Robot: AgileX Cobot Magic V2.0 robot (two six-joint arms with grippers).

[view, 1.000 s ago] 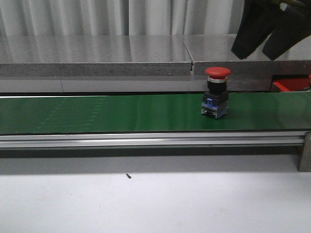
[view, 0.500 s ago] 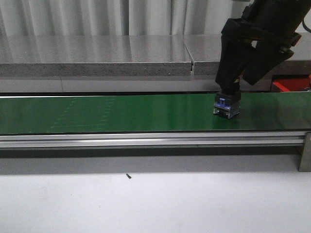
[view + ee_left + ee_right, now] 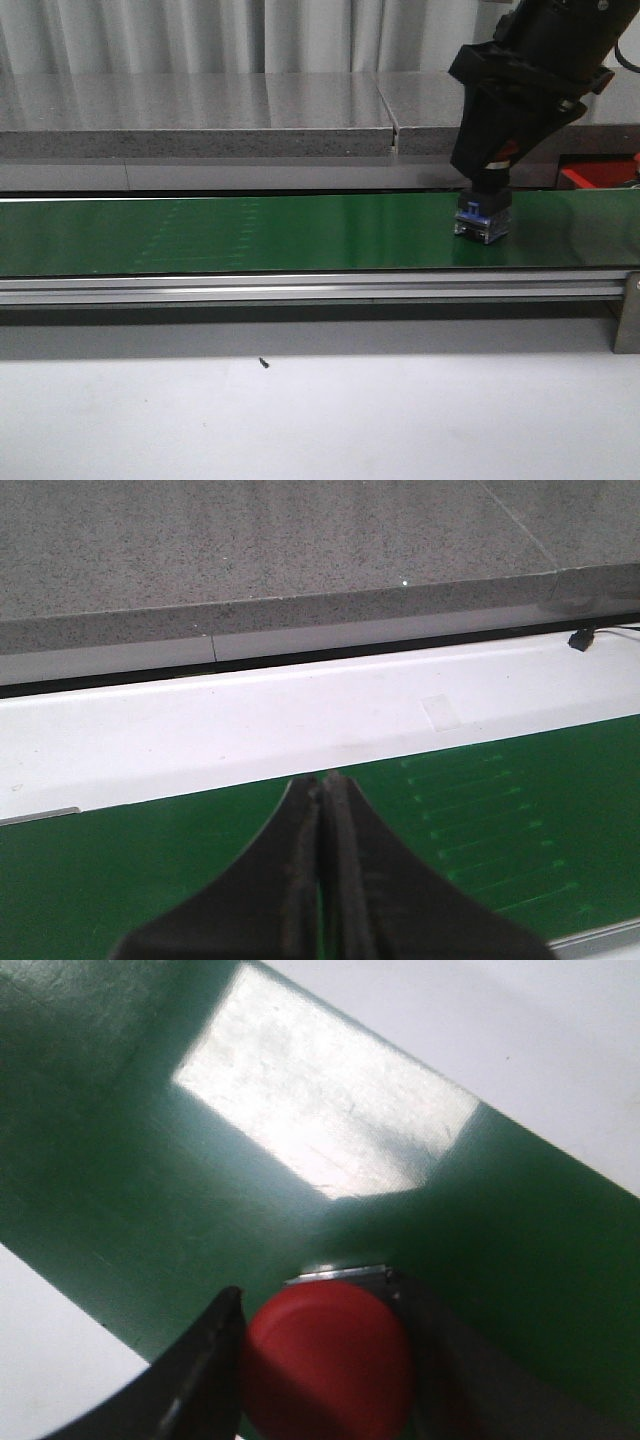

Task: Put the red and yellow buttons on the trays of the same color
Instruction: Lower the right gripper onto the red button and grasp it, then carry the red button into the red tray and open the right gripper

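A red button [image 3: 484, 222] with a black and blue base stands on the green belt [image 3: 250, 235] toward its right end. My right gripper [image 3: 487, 185] has come down over it and hides the cap in the front view. In the right wrist view the fingers of the right gripper [image 3: 315, 1285] press both sides of the red cap [image 3: 325, 1360]. A corner of the red tray [image 3: 598, 176] shows behind the belt at far right. My left gripper [image 3: 325, 780] hangs shut over the belt with nothing in it. No yellow button or yellow tray is in view.
A grey stone ledge [image 3: 200, 115] runs behind the belt. The belt's metal rail [image 3: 300, 288] and an end post [image 3: 628, 315] stand along the front. A small dark speck [image 3: 264, 363] lies on the white table.
The button has travelled rightward along the belt. My right gripper dropped from the top right onto it, followed it right, and its fingers closed in on the cap.
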